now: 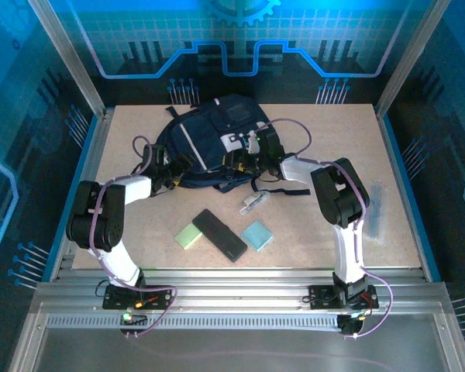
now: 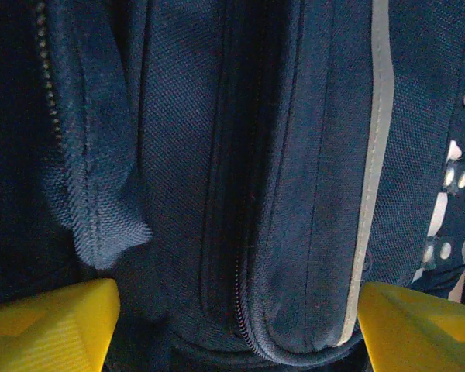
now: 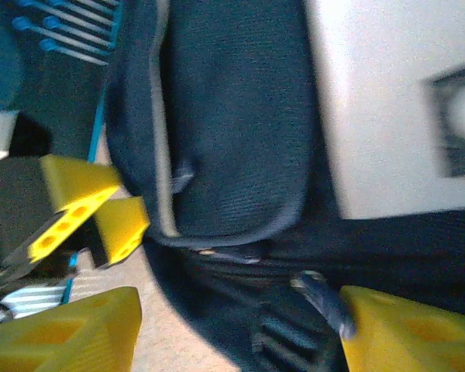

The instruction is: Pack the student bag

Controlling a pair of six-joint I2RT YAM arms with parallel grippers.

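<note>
Since the task is packing, note first that the table (image 1: 333,155) carries the student bag (image 1: 217,132) at its far centre. The bag lies flat with both arms reaching in from either flank, which I judge to be a set-up for opening a compartment, not for loading.

Your left gripper (image 2: 236,318) stands released. Its yellow fingers are spread wide, with the bag's front pocket bulging between them and nothing clamped. It straddles the zipper (image 2: 244,310) beside the pale stripe (image 2: 376,139), probably to steady the fabric.

Your right gripper (image 3: 240,325) also shows its jaws apart, holding nothing. A dark zip pull (image 3: 319,294) sits just beside one finger and looks like the intended target.

The goods to be packed wait on the near half of the table, well apart from the bag. The black case (image 1: 219,235) lies between a green pad (image 1: 188,235) and a blue pad (image 1: 256,235). A small white item (image 1: 253,201) lies nearer the bag. A clear flat item (image 1: 376,205) lies off to the right. None is in the bag, so packing proper is not yet begun.

As for writing, the white patch (image 3: 372,108) bears a grey mark too blurred to read. No brand or label is legible elsewhere.
</note>
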